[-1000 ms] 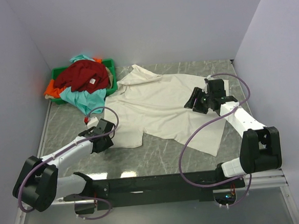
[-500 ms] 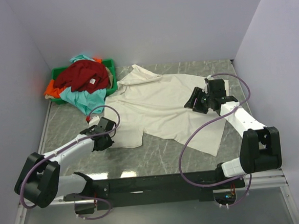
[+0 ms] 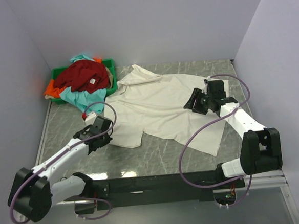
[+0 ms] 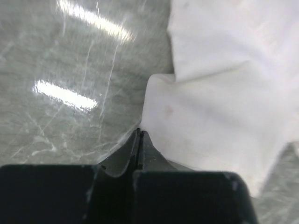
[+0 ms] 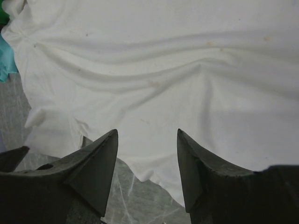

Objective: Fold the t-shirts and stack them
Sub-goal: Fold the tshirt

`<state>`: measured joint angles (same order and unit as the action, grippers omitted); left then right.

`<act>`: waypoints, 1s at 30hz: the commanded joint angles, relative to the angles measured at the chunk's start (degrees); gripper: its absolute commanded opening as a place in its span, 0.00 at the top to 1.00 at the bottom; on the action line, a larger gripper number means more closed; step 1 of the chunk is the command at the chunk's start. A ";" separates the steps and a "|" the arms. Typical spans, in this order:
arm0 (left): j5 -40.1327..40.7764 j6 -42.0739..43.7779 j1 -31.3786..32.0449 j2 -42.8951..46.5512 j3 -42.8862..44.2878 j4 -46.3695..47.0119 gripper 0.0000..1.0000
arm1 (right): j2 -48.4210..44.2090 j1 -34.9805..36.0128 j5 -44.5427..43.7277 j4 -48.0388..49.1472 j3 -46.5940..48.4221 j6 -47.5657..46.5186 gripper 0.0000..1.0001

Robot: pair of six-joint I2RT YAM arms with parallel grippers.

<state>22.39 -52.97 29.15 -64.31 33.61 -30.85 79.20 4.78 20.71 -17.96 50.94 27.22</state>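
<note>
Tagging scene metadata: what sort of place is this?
Probably a lab test cell, not a home: bare lavender walls box in a marble-look table, two arms bolted at its near edge, t-shirts heaped in a green bin.

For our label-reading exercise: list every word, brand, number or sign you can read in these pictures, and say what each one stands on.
No text can be read in any view.
The small white tag on the dark red shirt: too small to read.
The cream shirt, green bin and table: no lettering visible.
</note>
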 commanded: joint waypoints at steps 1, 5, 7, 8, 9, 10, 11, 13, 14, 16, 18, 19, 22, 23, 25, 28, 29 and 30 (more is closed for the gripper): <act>4.23 2.08 -0.05 5.42 4.80 -1.40 1.00 | -0.63 3.04 -1.19 1.70 0.12 0.55 0.40; 5.03 4.71 -2.07 6.66 7.44 -1.76 1.00 | 0.08 6.64 -3.39 2.13 -0.57 1.95 0.41; 4.24 6.64 -4.09 6.40 8.40 -1.23 1.00 | 0.60 9.02 -4.97 2.48 -1.27 2.65 0.41; 3.98 7.43 -5.05 6.31 8.67 -0.88 1.00 | 0.78 9.89 -5.59 2.57 -1.37 2.92 0.41; 3.28 8.23 -6.46 6.48 9.19 -0.53 1.00 | 1.48 10.51 -5.94 2.66 -1.54 3.18 0.41; 2.75 8.67 -6.99 6.57 9.37 0.08 1.00 | 1.83 11.91 -6.64 2.92 -1.72 3.62 0.41; 1.96 9.37 -7.69 7.09 9.72 0.52 1.00 | 2.97 12.62 -7.08 3.01 -1.63 3.71 0.41; 1.16 9.81 -9.72 7.45 10.16 1.41 1.00 | 4.29 14.29 -8.22 3.36 -1.37 4.33 0.41; 0.99 10.25 -10.42 7.80 10.43 1.58 1.00 | 5.69 14.56 -8.40 3.37 -1.19 4.50 0.41; -0.68 10.69 -12.09 7.80 10.52 2.55 1.00 | 7.19 15.43 -8.84 3.80 -0.75 4.94 0.42; -1.38 10.87 -12.79 7.45 9.99 3.34 1.00 | 9.30 15.96 -9.46 4.15 -0.05 5.21 0.42; -1.13 10.87 -12.89 7.45 9.90 3.69 1.00 | 10.09 16.14 -9.63 4.33 0.30 5.47 0.42; 0.45 10.69 -13.76 6.31 9.90 3.69 1.00 | 13.60 16.93 -10.42 4.42 1.97 5.74 0.42; 0.72 10.61 -14.03 6.13 10.07 3.78 1.00 | 15.27 17.19 -10.60 4.33 2.49 5.82 0.42; 1.42 10.52 -14.99 5.96 10.08 4.13 1.00 | 17.38 17.72 -10.78 4.33 3.81 6.09 0.43; 1.34 10.61 -16.57 6.04 9.73 4.74 1.00 | 19.23 18.78 -11.30 4.33 5.40 6.35 0.43; 1.08 10.69 -17.19 6.04 9.64 5.36 1.00 | 20.37 18.87 -11.39 4.25 5.84 6.44 0.43; 0.81 10.87 -17.37 6.04 9.64 5.54 1.00 | 20.99 19.39 -11.57 3.90 6.88 6.44 0.43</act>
<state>22.20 -43.51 12.95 -58.43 41.58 -28.05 98.10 22.87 10.96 -14.74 54.92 33.19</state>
